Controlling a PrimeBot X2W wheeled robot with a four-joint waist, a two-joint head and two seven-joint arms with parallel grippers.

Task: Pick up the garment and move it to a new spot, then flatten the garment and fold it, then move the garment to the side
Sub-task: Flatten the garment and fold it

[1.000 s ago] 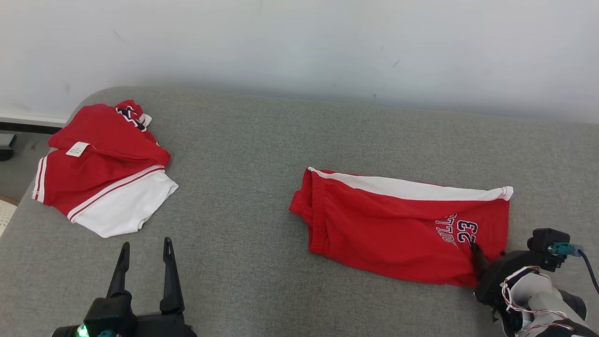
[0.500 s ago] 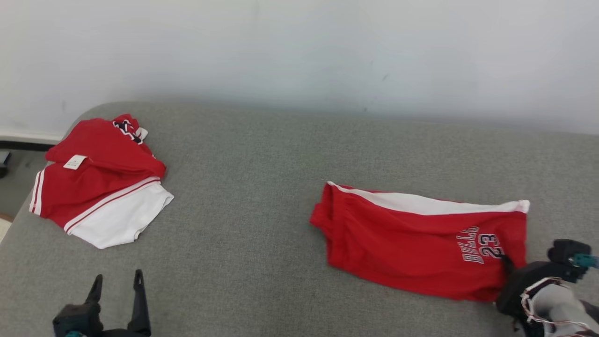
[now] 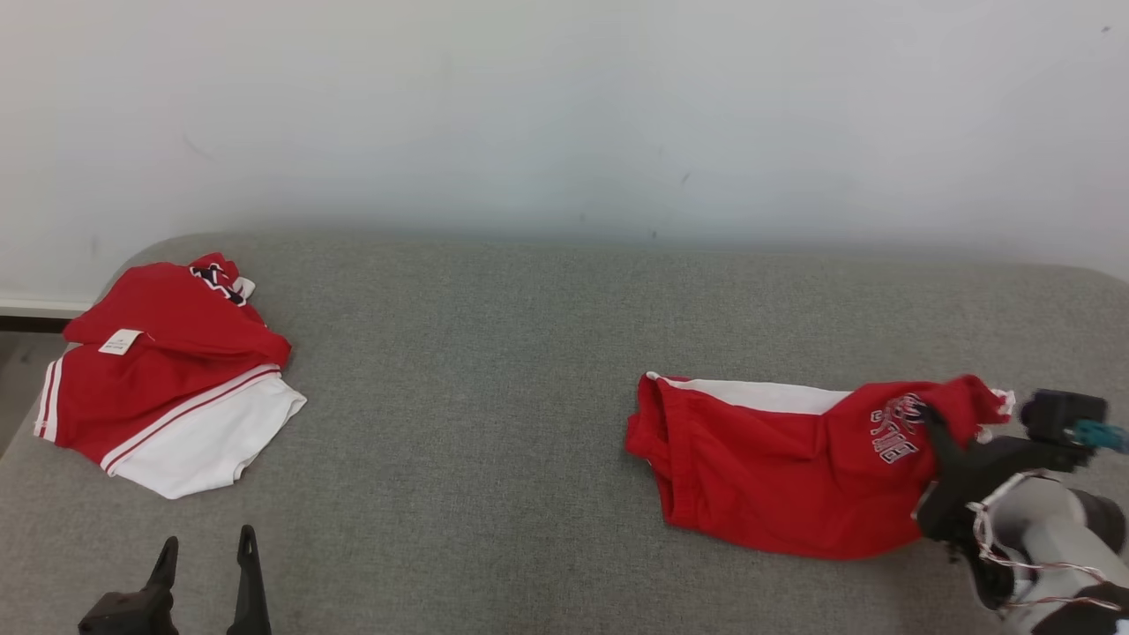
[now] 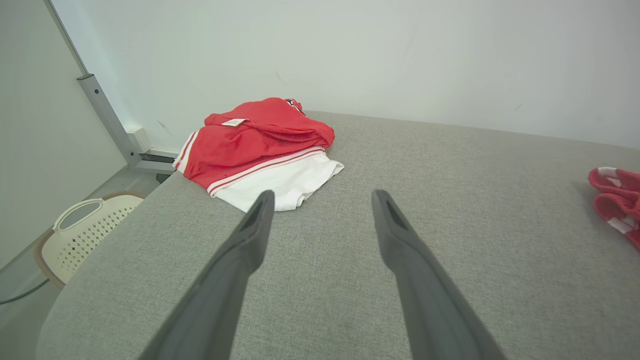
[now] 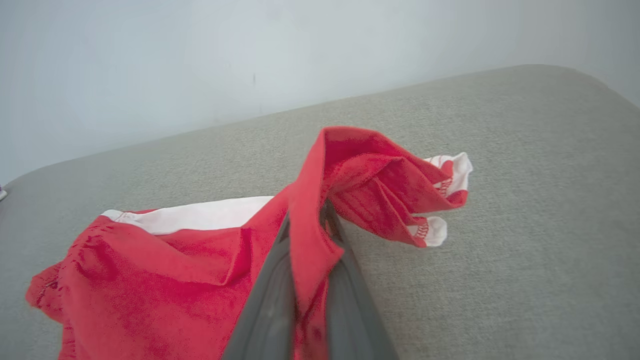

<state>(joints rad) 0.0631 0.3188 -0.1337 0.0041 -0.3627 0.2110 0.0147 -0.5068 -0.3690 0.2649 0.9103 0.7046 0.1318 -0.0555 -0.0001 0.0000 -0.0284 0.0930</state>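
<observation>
The red shorts (image 3: 776,467) lie long-axis sideways on the grey table top, well right of the folded pile (image 3: 168,379). The right gripper (image 3: 926,419) jaws clench their right hem; the left gripper (image 3: 207,564) stands released, far off.

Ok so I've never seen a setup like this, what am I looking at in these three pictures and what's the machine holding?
It is a two-armed robot working at a flat grey table top. One picture looks down from its head; the other two come from cameras on each wrist, looking along that hand's two dark fingers. The right hand is shut on a hem of the red shorts, lifting that end while the rest lies on the surface. The left hand is open, holding nothing. A second red and white garment lies bunched at the far left, and a pale basket sits on the floor.
</observation>
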